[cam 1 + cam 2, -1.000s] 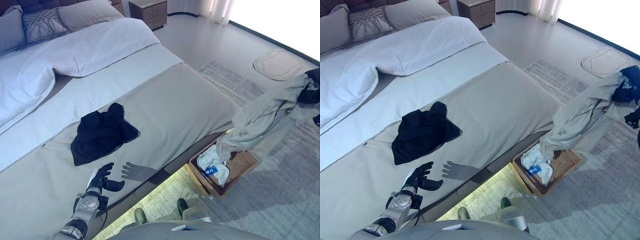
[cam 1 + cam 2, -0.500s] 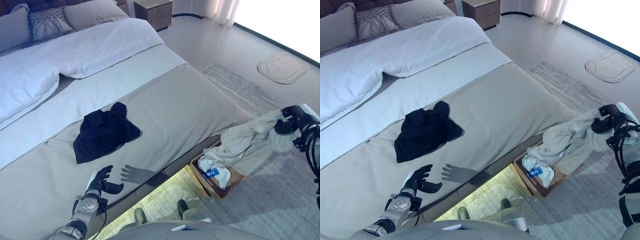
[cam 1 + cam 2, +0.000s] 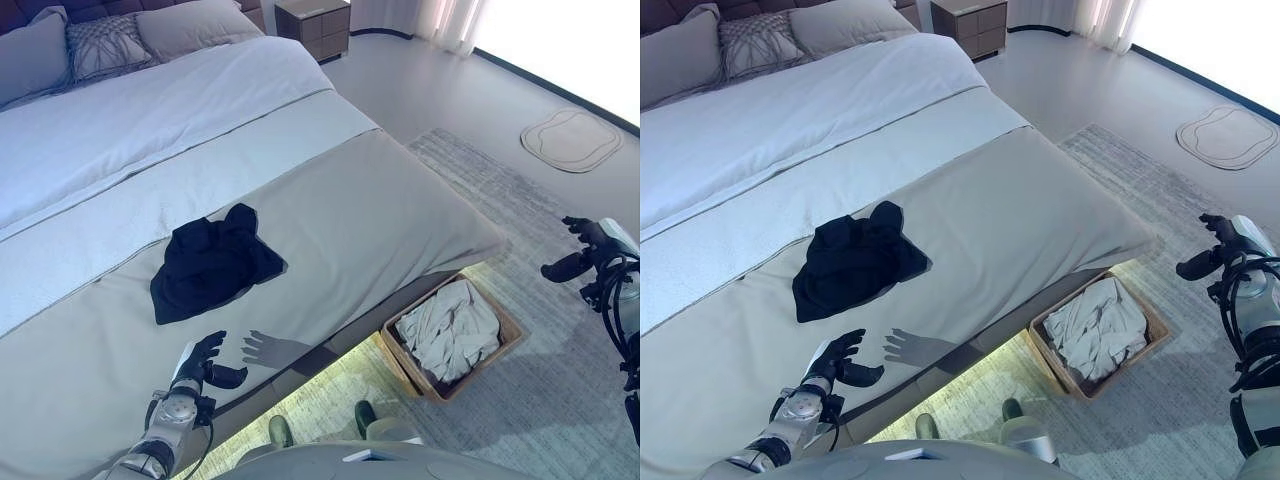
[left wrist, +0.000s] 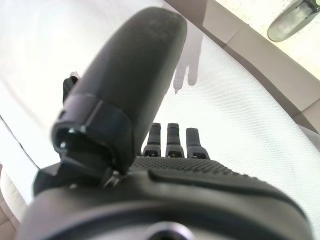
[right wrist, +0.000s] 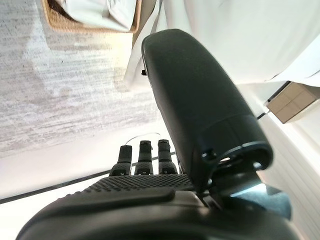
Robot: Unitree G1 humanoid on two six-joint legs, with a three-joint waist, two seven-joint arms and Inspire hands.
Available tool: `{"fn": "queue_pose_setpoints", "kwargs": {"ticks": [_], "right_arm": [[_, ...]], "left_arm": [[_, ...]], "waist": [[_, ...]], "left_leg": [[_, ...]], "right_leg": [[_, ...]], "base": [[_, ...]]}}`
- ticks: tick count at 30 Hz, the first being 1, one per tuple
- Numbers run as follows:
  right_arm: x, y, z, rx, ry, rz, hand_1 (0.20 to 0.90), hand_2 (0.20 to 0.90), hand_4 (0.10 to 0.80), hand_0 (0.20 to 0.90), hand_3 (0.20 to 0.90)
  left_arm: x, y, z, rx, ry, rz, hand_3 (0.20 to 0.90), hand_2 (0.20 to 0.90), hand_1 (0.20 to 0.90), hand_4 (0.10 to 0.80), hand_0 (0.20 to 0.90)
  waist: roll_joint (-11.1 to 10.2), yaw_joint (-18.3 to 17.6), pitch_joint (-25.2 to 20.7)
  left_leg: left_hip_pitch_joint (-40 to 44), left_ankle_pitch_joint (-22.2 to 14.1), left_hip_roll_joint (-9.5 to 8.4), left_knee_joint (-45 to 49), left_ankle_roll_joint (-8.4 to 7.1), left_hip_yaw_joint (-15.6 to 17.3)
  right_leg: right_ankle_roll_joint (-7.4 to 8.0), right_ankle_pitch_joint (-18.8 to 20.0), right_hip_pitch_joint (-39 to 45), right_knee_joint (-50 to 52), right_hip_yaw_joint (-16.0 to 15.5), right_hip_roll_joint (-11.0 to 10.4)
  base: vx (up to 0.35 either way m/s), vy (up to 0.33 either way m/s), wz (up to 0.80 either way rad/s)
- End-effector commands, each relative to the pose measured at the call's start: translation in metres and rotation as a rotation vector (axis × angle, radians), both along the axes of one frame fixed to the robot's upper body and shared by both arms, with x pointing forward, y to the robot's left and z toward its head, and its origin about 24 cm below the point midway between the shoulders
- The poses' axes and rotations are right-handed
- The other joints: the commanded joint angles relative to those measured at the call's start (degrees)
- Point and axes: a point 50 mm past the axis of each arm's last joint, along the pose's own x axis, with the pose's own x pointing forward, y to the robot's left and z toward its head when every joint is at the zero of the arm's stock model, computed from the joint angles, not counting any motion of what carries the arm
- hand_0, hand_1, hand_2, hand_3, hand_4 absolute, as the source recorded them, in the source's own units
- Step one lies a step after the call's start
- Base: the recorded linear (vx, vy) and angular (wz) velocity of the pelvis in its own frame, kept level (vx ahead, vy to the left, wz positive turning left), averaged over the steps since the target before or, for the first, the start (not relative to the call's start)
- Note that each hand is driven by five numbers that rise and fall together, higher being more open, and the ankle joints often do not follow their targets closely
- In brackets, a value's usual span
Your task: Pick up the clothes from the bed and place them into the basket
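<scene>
A black garment (image 3: 213,262) lies crumpled on the beige bed cover (image 3: 360,210), near the bed's front edge. A pale beige garment (image 3: 452,326) lies in the wicker basket (image 3: 503,350) on the floor by the bed's corner. My left hand (image 3: 205,358) is open and empty, just above the bed cover a little in front of the black garment. My right hand (image 3: 580,252) is open and empty, held in the air to the right of the basket and above the rug. Its straight fingers (image 5: 142,156) show in the right wrist view.
A grey rug (image 3: 560,400) covers the floor around the basket. A white duvet (image 3: 130,120) and pillows (image 3: 90,45) lie at the bed's far end. A nightstand (image 3: 315,25) stands beyond the bed, and a small mat (image 3: 572,140) lies on the floor at the far right.
My right hand has let go of the pale beige garment, which has dropped fully into the basket. The hand is now open and clear of it. My left hand has stayed put.
</scene>
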Motion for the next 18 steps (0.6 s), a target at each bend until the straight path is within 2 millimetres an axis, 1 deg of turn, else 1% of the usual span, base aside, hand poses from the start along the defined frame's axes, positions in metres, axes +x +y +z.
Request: {"fn": "queue_pose_setpoints", "kwargs": {"ticks": [1, 5, 7, 8, 10, 12, 14, 18], "right_arm": [[0.013, -0.004, 0.042, -0.066, -0.235, -0.027, 0.900, 0.900, 0.800, 0.900, 0.900], [0.019, 0.003, 0.054, -0.093, -0.308, -0.002, 0.900, 0.900, 0.800, 0.900, 0.900], [0.024, 0.009, 0.061, -0.139, -0.340, 0.034, 0.900, 0.900, 0.800, 0.900, 0.900], [0.030, 0.018, 0.070, -0.173, -0.378, 0.075, 0.900, 0.900, 0.800, 0.900, 0.900], [0.036, 0.027, 0.083, -0.214, -0.423, 0.113, 0.900, 0.900, 0.800, 0.900, 0.900], [0.042, 0.034, 0.091, -0.217, -0.436, 0.139, 0.900, 0.900, 0.800, 0.900, 0.900], [0.046, 0.038, 0.095, -0.221, -0.440, 0.155, 0.900, 0.900, 0.800, 0.900, 0.900], [0.069, 0.066, 0.117, -0.259, -0.462, 0.245, 0.900, 0.900, 0.800, 0.900, 0.900]], "left_arm": [[0.019, 0.021, 0.019, 0.065, -0.107, 0.024, 0.900, 0.900, 0.900, 0.800, 0.900], [0.018, 0.021, 0.018, 0.055, -0.107, 0.032, 0.900, 0.900, 0.900, 0.800, 0.900], [0.017, 0.020, 0.017, 0.044, -0.108, 0.041, 0.900, 0.900, 0.900, 0.800, 0.900], [0.015, 0.017, 0.016, 0.032, -0.108, 0.051, 0.900, 0.900, 0.900, 0.800, 0.900], [0.012, 0.016, 0.014, 0.024, -0.103, 0.060, 0.900, 0.900, 0.900, 0.800, 0.900], [0.011, 0.015, 0.013, 0.024, -0.098, 0.072, 0.900, 0.900, 0.900, 0.800, 0.900], [0.012, 0.014, 0.013, 0.029, -0.095, 0.073, 0.900, 0.900, 0.900, 0.800, 0.900], [0.009, 0.015, 0.011, 0.039, -0.088, 0.114, 0.900, 0.900, 0.900, 0.800, 0.900]], "waist": [[-2.28, 2.00, -5.19], [-2.36, 2.31, -5.01], [-2.41, 2.59, -4.87], [-2.46, 2.96, -4.64], [-2.62, 3.68, -4.42], [-2.79, 4.59, -4.13], [-2.92, 5.22, -3.86], [-3.29, 7.54, -3.07]], "left_leg": [[3.92, -6.93, 0.12, 0.38, 0.18, -0.09], [3.86, -6.90, 0.08, 0.38, 0.16, -0.32], [3.72, -6.82, -0.04, 0.38, 0.18, -0.56], [3.60, -6.77, -0.27, 0.38, 0.27, -1.16], [3.37, -6.64, -0.52, 0.38, 0.30, -1.88], [2.93, -6.55, -0.82, 0.38, 0.32, -2.73], [2.56, -6.44, -1.05, 0.38, 0.38, -3.40], [1.48, -6.07, -1.92, 0.38, 0.56, -5.64]], "right_leg": [[1.20, 4.53, -4.74, 1.92, 1.10, 1.05], [1.19, 4.48, -4.72, 2.00, 0.78, 0.96], [1.15, 4.48, -4.76, 2.04, 0.56, 0.95], [1.09, 4.31, -4.62, 2.14, 0.15, 0.91], [0.91, 4.08, -4.38, 2.15, -0.34, 0.82], [0.85, 3.82, -4.27, 2.21, -1.13, 0.58], [0.79, 3.78, -4.28, 2.19, -1.67, 0.43], [0.57, 3.52, -4.13, 2.10, -3.60, -0.10]], "base": [[0.000, 0.000, 0.00], [0.000, 0.000, 0.00], [0.000, 0.000, 0.00], [0.025, 0.033, 0.07], [0.016, 0.026, 0.12], [-0.006, 0.020, 0.16], [-0.017, 0.021, 0.16], [0.001, 0.025, 0.24]]}}
